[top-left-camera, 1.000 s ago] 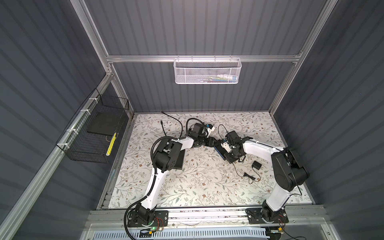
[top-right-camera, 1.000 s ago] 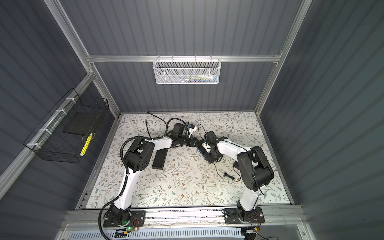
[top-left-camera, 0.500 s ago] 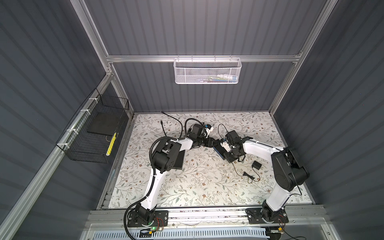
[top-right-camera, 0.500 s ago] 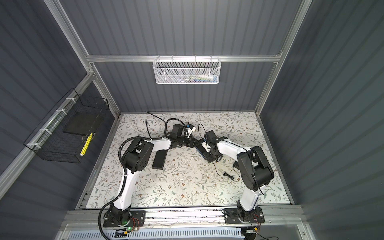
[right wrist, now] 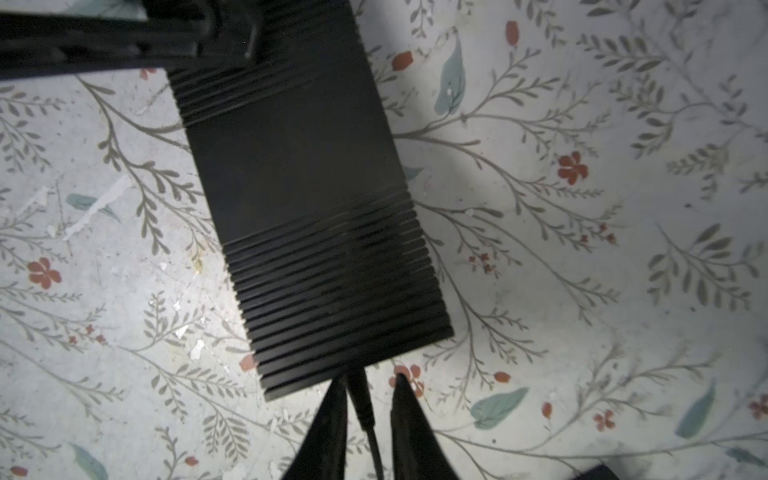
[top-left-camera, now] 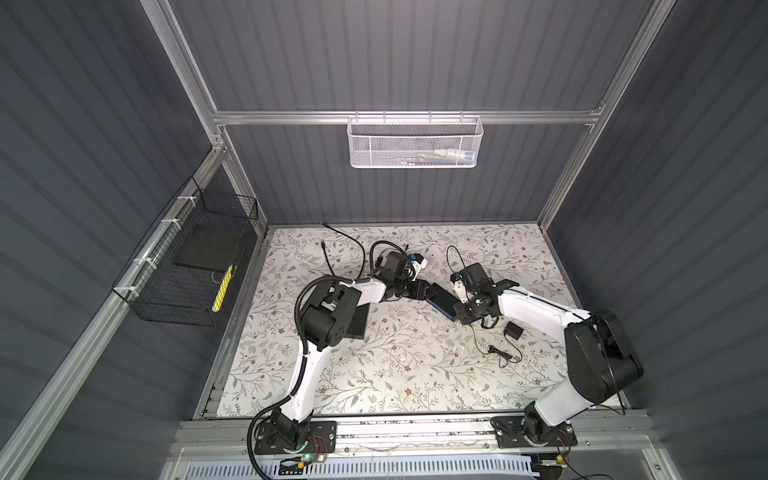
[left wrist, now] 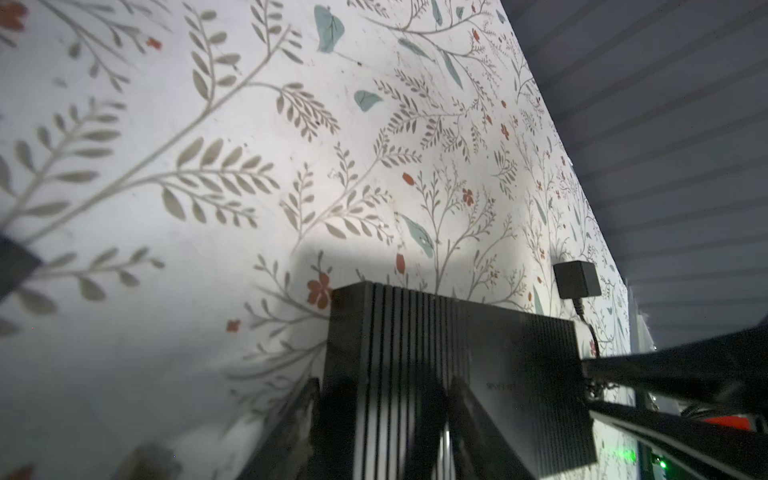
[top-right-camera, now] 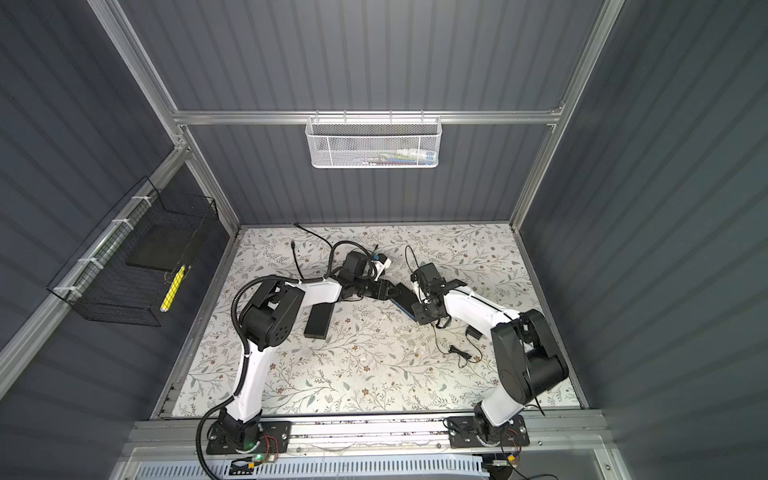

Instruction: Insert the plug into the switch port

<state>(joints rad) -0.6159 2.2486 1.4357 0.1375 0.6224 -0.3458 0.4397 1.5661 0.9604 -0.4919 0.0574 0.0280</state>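
Observation:
The black ribbed switch (right wrist: 307, 199) lies on the flowered mat between both arms; in both top views it is the dark slab (top-left-camera: 441, 300) at mid table. My left gripper (left wrist: 386, 382) is shut on its one end, fingers (left wrist: 309, 399) hugging the ribbed part. At the opposite end the black plug (right wrist: 359, 395) sits against the switch's edge, its thin cable trailing back. My right gripper (right wrist: 368, 384) stands open around the plug, with a clear gap on one side. In a top view the right gripper (top-left-camera: 459, 313) is at the switch's near end.
The plug's cable (top-left-camera: 498, 353) runs to a small black adapter (top-left-camera: 513, 331) on the mat. A flat black box (top-left-camera: 357, 322) lies under the left arm. A loose black cable (top-left-camera: 345, 239) lies at the back. Wire baskets hang on the left wall (top-left-camera: 195, 266) and back wall (top-left-camera: 415, 141).
The right gripper's jaws have parted from the plug, which stays at the switch's edge. The left arm has hardly moved; the right arm has shifted to the right.

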